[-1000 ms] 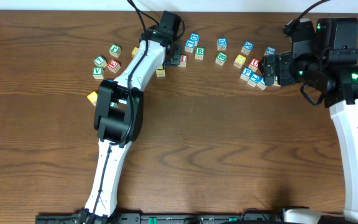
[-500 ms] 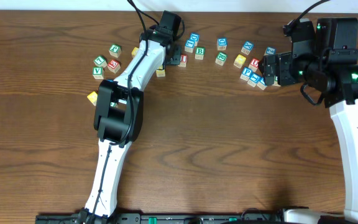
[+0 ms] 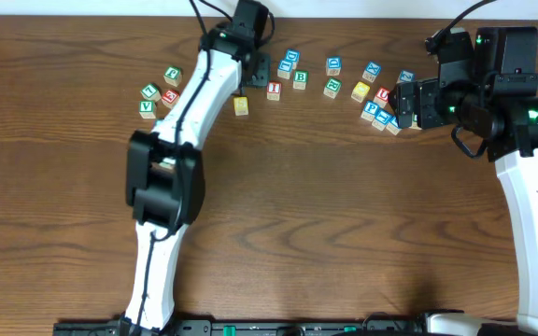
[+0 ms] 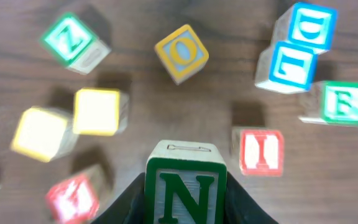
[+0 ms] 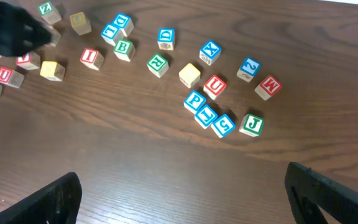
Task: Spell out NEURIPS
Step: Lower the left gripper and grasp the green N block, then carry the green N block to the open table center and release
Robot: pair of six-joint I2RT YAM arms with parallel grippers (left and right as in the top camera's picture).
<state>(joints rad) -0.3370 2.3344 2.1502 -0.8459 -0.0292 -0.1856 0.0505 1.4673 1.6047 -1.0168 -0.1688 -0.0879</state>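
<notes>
Green-lettered N cube [image 4: 185,183] sits clamped between the two fingers of the left claw [image 4: 185,208], its N face turned toward the wrist camera. On the desk [image 3: 344,215] beyond it lie the red I cube [image 4: 261,151], just to the right, and a yellow O cube [image 4: 181,53] farther off. The N is clear of the desk. From overhead, that claw is at the desk's far side, close to the I. The right claw [image 5: 182,177] is spread wide with nothing in it, near a cluster holding the green R cube [image 5: 158,64], a plain yellow cube [image 5: 190,74], the red U cube [image 5: 214,85] and the blue P cube [image 5: 194,100].
</notes>
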